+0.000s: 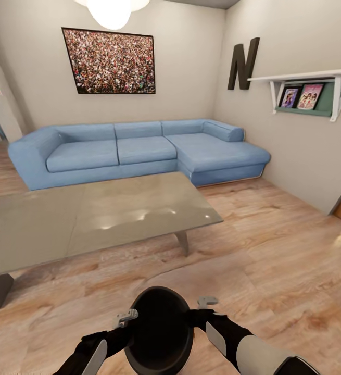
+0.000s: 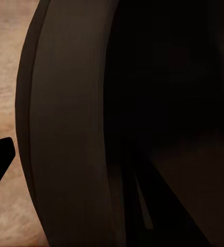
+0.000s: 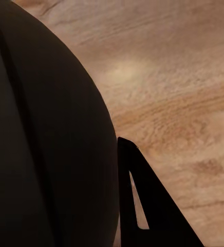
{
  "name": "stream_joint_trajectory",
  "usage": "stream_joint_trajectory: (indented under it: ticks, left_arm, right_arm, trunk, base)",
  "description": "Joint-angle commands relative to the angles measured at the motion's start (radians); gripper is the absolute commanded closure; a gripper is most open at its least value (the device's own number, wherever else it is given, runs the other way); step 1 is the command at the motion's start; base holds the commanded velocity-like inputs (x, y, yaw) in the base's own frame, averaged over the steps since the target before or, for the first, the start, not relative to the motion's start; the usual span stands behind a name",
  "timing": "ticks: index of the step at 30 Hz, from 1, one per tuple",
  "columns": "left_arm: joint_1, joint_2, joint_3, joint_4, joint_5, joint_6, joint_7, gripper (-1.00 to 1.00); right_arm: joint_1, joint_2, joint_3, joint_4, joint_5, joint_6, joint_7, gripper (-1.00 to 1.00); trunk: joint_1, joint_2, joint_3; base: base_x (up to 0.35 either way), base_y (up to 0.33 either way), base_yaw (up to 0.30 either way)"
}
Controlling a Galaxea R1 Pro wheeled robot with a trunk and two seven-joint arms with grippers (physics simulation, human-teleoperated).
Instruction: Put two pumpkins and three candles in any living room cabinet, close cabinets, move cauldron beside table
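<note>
the cauldron (image 1: 160, 329) sits nearest the robot, low in the head view, its black belly and dark mouth held up between the two arms above the plank floor (image 1: 274, 250); the left gripper (image 1: 126, 317) presses against one side of the pot and the right gripper (image 1: 207, 301) against the other, grey finger parts showing at the rim on either side; whether each gripper's own fingers are spread or drawn together cannot be told from these pictures; in the left wrist view the cauldron (image 2: 117, 123) crowds close, its curved wall touching the gripper side, with a strip of floor (image 2: 4, 77) beyond it; in the right wrist view the cauldron (image 3: 45, 149) bulges just beside one dark finger (image 3: 148, 206), with pale wood floor (image 3: 184, 77) behind.

past the grippers, ahead and toward the left gripper's side, stands the table (image 1: 87, 219), glossy grey top catching ceiling light, short grey legs on the planks; it is near the cauldron but apart from it.

farther on, behind the table, the blue sofa (image 1: 134, 151) runs along the wall; above it hangs a framed picture (image 1: 109, 61); off toward the right gripper's side, a letter n (image 1: 243, 63) and a white shelf (image 1: 311, 88) are fixed to the wall.
</note>
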Motion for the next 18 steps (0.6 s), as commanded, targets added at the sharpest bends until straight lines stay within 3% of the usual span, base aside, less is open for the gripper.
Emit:
stream_joint_trajectory:
  ticks: [1, 9, 18]
  left_arm:
    - [-0.001, 0.000, 0.000, -0.002, 0.007, 0.004, 0.003, 1.00]
    - [-0.001, 0.000, 0.000, -0.002, 0.008, 0.004, 0.003, 1.00]
    - [-0.001, 0.000, 0.000, -0.002, 0.008, 0.004, 0.004, 1.00]
  right_arm:
    - [-0.001, -0.001, -0.002, 0.000, 0.002, 0.003, -0.003, 1.00]
    - [-0.001, -0.001, -0.002, 0.000, 0.002, 0.003, -0.003, 1.00]
    - [-0.001, -0.001, -0.002, -0.001, 0.002, 0.003, -0.003, 1.00]
  trunk:
    - [0.000, 0.000, -0.001]
    - [0.000, 0.000, -0.001]
    - [0.000, 0.000, -0.001]
  base:
    - [0.165, 0.000, 0.287]
    - [0.189, 0.000, 0.262]
    - [0.182, 0.000, 0.018]
